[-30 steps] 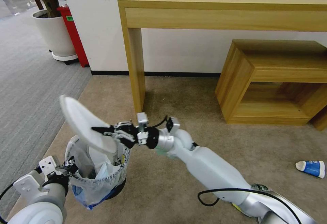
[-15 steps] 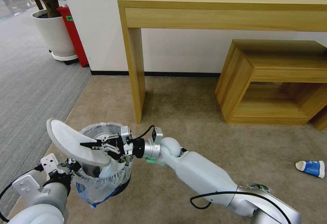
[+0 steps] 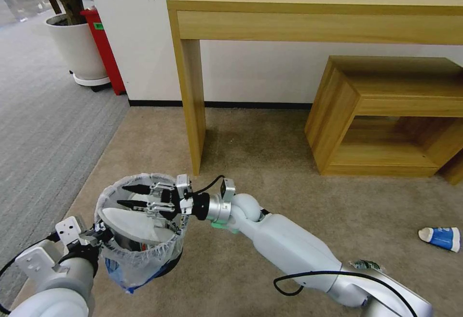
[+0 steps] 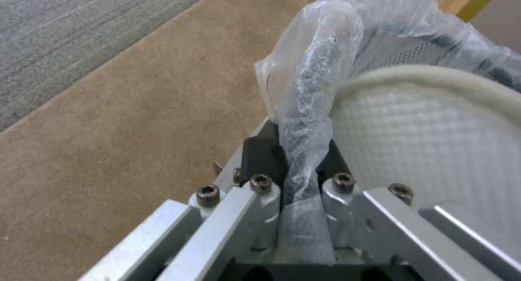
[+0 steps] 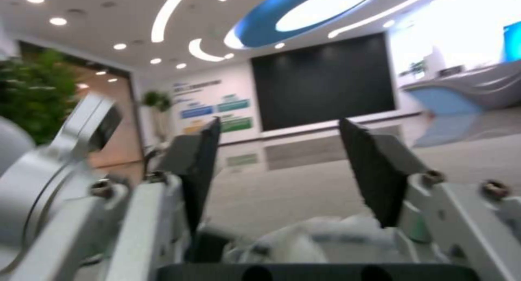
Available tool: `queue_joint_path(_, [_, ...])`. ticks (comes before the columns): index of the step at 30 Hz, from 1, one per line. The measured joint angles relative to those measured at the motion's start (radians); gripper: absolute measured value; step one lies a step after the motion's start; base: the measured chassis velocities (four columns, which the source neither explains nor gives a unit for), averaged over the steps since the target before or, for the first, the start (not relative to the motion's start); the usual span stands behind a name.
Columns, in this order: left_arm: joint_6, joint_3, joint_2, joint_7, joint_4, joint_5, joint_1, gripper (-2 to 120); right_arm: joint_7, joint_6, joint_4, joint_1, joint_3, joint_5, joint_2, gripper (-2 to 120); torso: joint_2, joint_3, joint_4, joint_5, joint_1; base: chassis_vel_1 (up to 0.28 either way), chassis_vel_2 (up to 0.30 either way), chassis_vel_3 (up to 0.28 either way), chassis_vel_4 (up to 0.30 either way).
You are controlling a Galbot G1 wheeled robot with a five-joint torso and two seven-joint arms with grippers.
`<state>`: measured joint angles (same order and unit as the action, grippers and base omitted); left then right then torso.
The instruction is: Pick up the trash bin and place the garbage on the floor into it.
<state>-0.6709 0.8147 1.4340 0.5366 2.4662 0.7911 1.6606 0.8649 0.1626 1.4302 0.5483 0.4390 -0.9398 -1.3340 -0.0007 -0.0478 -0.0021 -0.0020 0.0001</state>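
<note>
Lying tilted across trash bin [image 3: 140, 254]: slipper [image 3: 130, 220] | right hand [image 3: 126, 196] open (empty) | left hand [image 3: 99, 235] apparently clamping bin's rim

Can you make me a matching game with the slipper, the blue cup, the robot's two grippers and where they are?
1 white slipper
2 blue paper cup
3 left gripper
4 right gripper

A lying on the floor
B open above the bin
C inside the trash bin
D pinching the bin's rim

Pairs: 1-C, 2-A, 3-D, 4-B
</note>
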Motion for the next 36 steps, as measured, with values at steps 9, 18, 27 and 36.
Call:
queue_joint_path(9, [0.000,0.039,-0.037,0.001,-0.043,0.036,-0.018,3,-0.213,0.012,0.156,0.052,-0.164,0.017,0.093,96,0.000,0.000,0.0000,0.0001,0.000,0.000,0.000,0.000,0.000])
queue_joint_path(18, [0.013,0.063,-0.080,0.012,-0.064,0.103,-0.035,3,-0.356,0.030,0.430,0.353,-0.599,0.209,0.315,100,0.000,0.000,-0.0004,0.0005,0.000,0.000,0.000,0.000,0.000])
queue_joint_path(27, [0.049,0.046,-0.079,0.015,-0.055,0.110,-0.023,3,-0.602,0.025,0.603,0.698,-1.006,0.426,0.271,100,0.000,0.000,0.0000,0.0001,0.000,0.000,0.000,0.000,0.000])
queue_joint_path(36, [0.093,0.046,-0.057,-0.034,-0.050,0.021,-0.027,3,-0.744,0.038,0.720,0.900,-1.209,0.489,0.122,100,0.000,0.000,0.0000,0.0000,0.000,0.000,0.000,0.000,0.000])
